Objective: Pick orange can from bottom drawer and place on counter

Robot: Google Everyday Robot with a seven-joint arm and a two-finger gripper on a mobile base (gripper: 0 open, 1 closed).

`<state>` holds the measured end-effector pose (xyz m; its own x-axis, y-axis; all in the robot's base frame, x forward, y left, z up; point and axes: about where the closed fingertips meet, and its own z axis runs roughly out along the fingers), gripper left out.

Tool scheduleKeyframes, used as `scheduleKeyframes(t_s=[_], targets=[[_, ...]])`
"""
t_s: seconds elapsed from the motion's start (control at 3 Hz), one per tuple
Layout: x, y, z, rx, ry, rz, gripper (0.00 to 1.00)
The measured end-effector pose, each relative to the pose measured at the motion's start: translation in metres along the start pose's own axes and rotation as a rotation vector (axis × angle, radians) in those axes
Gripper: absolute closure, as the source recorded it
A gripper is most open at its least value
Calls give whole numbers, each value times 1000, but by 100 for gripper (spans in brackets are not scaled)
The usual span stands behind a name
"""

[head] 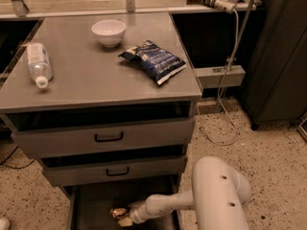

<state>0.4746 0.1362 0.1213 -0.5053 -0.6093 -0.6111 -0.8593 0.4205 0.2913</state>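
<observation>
**Gripper (129, 216) reached into bottom drawer (96, 204) for can (116, 212)**

The gripper sat low in the open bottom drawer, right against the can on the drawer floor. Whether it had closed on the can could not be told. The pick step appeared to be in hand. The next move likely called for a sure hold, then a lift clear of the upper drawers (103, 137) onto the counter (96, 78).

The tool (124, 217), down in the bottom drawer (96, 202), partly hides the orange can (116, 211) — drawer front cut off below
</observation>
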Motion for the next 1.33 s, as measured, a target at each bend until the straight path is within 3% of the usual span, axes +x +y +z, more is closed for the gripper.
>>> scheduleKeyframes(t_s=[0.33, 0.67, 1.33], targets=[[0, 0, 0, 0, 0, 0, 88], [-6, 8, -13, -3, -14, 7, 100], [-16, 37, -79, 18, -61, 25, 100]])
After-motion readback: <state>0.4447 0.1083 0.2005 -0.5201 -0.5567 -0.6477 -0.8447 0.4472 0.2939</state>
